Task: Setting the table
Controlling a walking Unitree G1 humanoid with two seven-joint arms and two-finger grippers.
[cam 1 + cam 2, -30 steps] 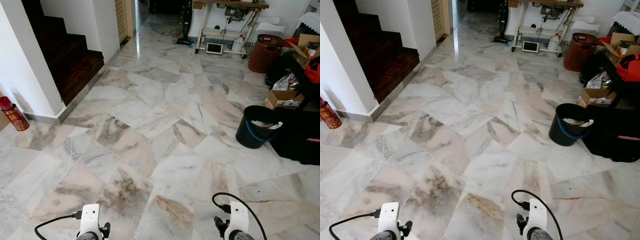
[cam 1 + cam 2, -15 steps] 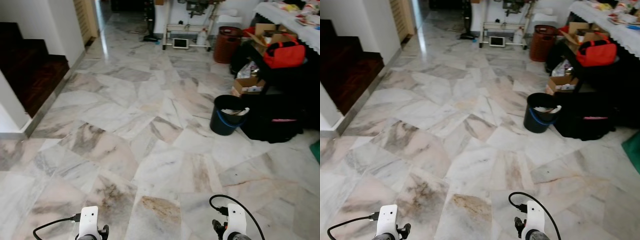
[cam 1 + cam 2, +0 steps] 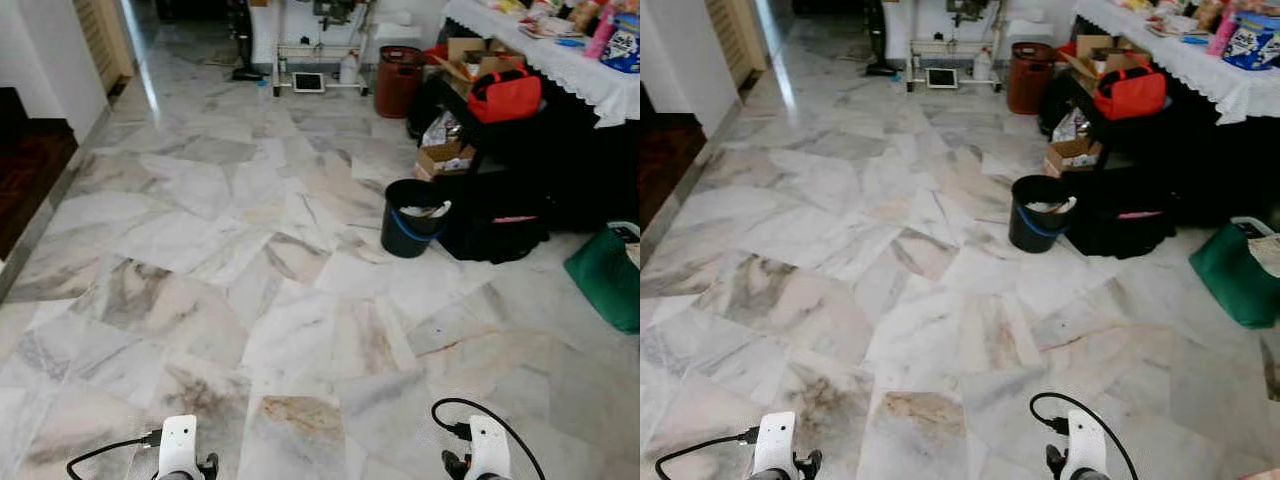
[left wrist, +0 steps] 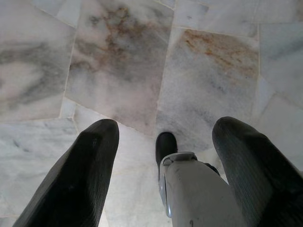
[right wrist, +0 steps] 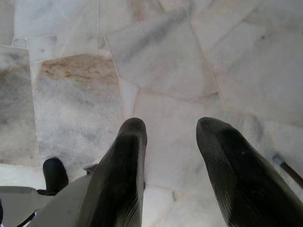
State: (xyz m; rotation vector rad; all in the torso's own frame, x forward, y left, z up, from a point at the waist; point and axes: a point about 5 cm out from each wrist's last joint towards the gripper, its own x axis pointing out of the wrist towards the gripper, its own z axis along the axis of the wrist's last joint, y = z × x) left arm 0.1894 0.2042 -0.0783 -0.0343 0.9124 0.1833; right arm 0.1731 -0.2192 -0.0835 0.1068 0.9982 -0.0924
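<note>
**Camera swings right; table edge enters view**

Left eye view: Over the last second the whole picture has shifted, which indicates a turn of the robot to its right, not a move of the objects. The dark staircase has slid off toward the left edge. A table with a white lace cloth [image 3: 560,70] now occupies the upper right corner, with packages on top. Below it sit a red bag [image 3: 505,95], open cardboard boxes [image 3: 445,157], a black bucket [image 3: 410,217] and a green bag [image 3: 608,275]. The marble floor [image 3: 250,250] lies between the robot and the table. Both wrists hang low at the bottom edge.

Right eye view: The same scene. No plates or cutlery can be identified; items on the cloth are too small to name.

Left wrist view: The left gripper [image 4: 163,142] points at the floor, fingers spread apart, holding nothing.

Right wrist view: The right gripper [image 5: 168,137] also faces the floor, fingers parted and empty.

Assessment: The task is at its approach stage. The table is well apart from the robot; further walking appears necessary.
</note>
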